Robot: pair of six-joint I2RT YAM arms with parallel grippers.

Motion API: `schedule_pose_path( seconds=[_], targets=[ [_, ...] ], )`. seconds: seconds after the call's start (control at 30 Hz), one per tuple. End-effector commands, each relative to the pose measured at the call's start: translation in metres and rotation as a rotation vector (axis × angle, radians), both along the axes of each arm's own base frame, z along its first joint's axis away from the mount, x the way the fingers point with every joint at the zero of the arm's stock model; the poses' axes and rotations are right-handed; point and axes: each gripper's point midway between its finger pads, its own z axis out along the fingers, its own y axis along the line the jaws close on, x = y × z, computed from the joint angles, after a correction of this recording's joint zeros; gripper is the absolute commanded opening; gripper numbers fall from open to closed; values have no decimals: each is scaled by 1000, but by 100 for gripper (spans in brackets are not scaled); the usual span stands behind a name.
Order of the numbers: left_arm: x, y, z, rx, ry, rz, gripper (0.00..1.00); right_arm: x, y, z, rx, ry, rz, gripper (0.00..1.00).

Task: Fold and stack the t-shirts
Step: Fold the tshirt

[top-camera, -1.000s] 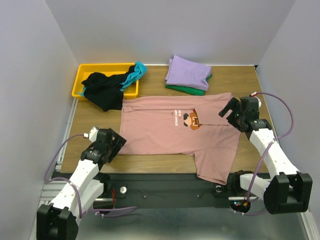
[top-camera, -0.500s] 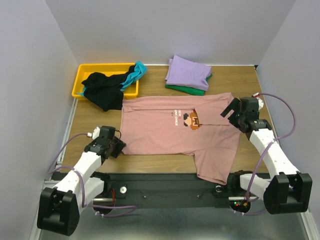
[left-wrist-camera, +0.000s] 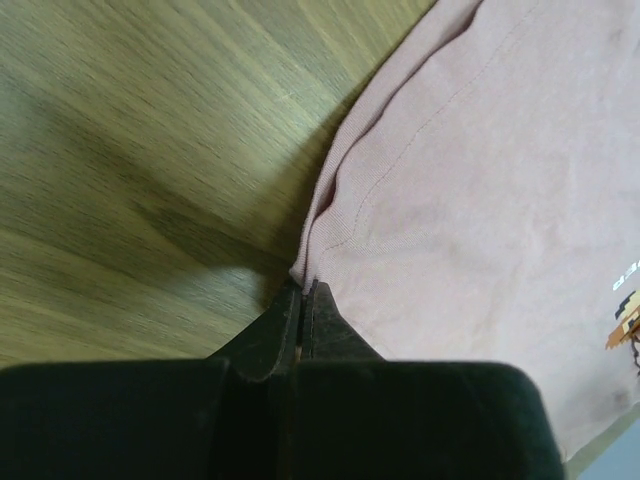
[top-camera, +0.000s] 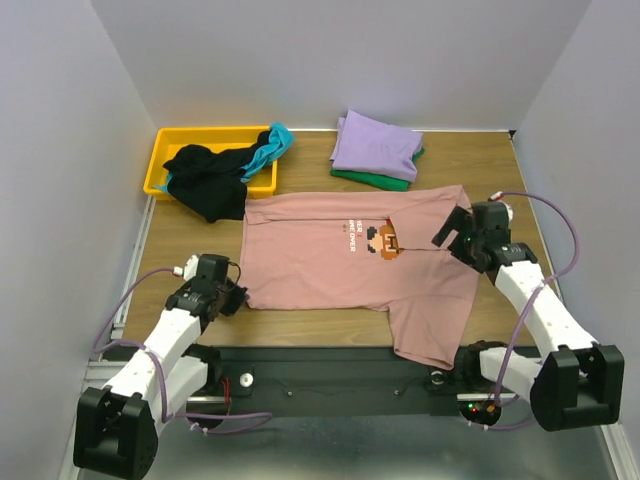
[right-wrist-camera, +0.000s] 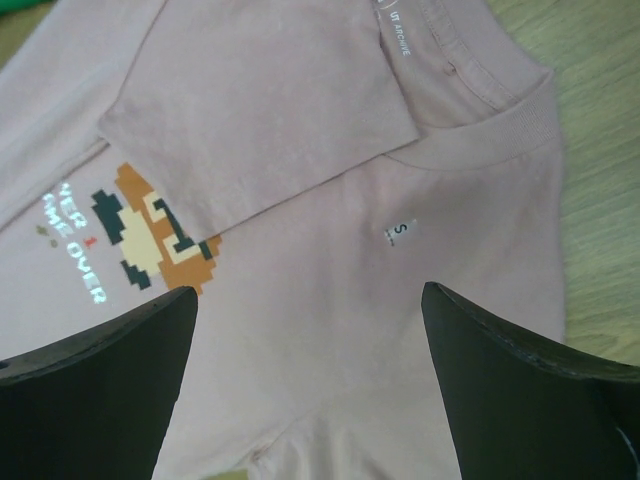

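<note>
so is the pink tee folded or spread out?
Mostly spread: the pink tee lies flat on the table, only the far side folded in, its sleeve over the chest beside the collar.

The wooden table (top-camera: 500, 160) carries a dusty-pink tee (top-camera: 320, 260) spread flat, reaching from the left gripper (top-camera: 242, 296) at its near corner to beneath the right gripper (top-camera: 452, 229) at its collar end. Beyond the left gripper sits a yellow bin (top-camera: 160, 160), with a black tee (top-camera: 205, 185) spilling from it onto the wood. Beyond the right gripper, to its left, a green tee (top-camera: 350, 176) lies under a lavender tee (top-camera: 375, 145).
</note>
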Motion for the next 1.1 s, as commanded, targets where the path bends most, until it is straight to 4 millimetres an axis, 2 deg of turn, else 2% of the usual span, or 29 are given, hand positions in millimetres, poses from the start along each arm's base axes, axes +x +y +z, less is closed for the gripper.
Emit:
schedule_pose_path(
  seconds=[0.0,0.03,0.07,0.1,0.13,0.17,0.2,0.27,0.3,0.5,0.6,0.67,0.77,0.9,1.07],
  targets=[
    [2,8,6,38,-29,21,0,-20,55,1,25,48,227,100],
    [5,12,9,57,-46,35,0,-30,77,0,-62,58,293,100],
    [7,13,13,61,-55,37,0,-39,90,-8,-91,103,315,100],
    [8,14,16,62,-65,40,0,-56,95,-15,-134,167,335,100],
    [10,14,18,65,-73,42,0,-60,98,-15,-191,176,332,100],
    [11,15,19,68,-78,43,0,-78,115,-22,-214,211,390,100],
    [11,15,19,71,-82,44,0,-95,109,-29,-260,275,402,100],
    [11,16,18,74,-82,43,0,-119,112,-34,-303,321,438,100],
    [11,15,18,72,-85,38,0,-135,104,-36,-339,374,447,100],
    [13,16,17,78,-92,39,0,-191,111,-44,-322,537,540,100],
    [13,16,16,78,-100,40,0,-205,101,-51,-334,592,546,100],
    [13,17,16,78,-109,44,0,-217,101,-59,-314,648,562,99],
    [12,17,15,80,-98,40,0,-231,94,-79,-318,721,567,93],
    [13,17,14,85,-94,40,0,-228,94,-83,-333,721,555,79],
    [13,18,14,90,-93,43,0,-225,98,-93,-361,751,545,73]
  ],
)
